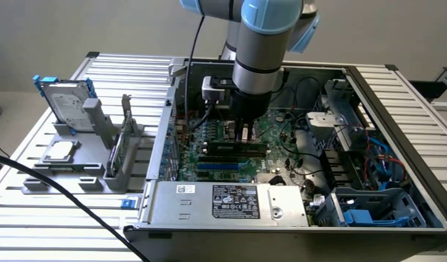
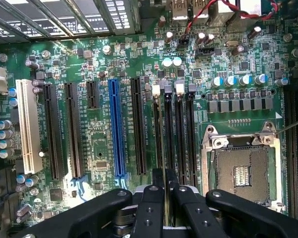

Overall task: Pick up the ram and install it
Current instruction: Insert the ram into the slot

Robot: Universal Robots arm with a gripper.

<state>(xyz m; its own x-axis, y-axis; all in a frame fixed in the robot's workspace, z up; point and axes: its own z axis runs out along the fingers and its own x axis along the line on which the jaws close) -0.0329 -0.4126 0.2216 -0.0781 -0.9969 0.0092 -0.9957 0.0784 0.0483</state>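
RAM at the slots, seating underway, not confirmed latched.
Black two-finger gripper is pinched on the slim dark-green ram stick, which stands edge-down in the black memory slots on the green motherboard, beside the silver CPU socket.

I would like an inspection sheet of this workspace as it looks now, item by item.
Surface: slatted metal table.
Job's things: ram upright in the motherboard's black slots, under the gripper.
Clutter: hard drive upright in the grey holder; processor chip lying flat on it.
Grippers: gripper inside the computer case, fingers closed on the ram's thin edge.
Cables: black cable across the table; red and blue wires in the case.
Surroundings: plain wall.
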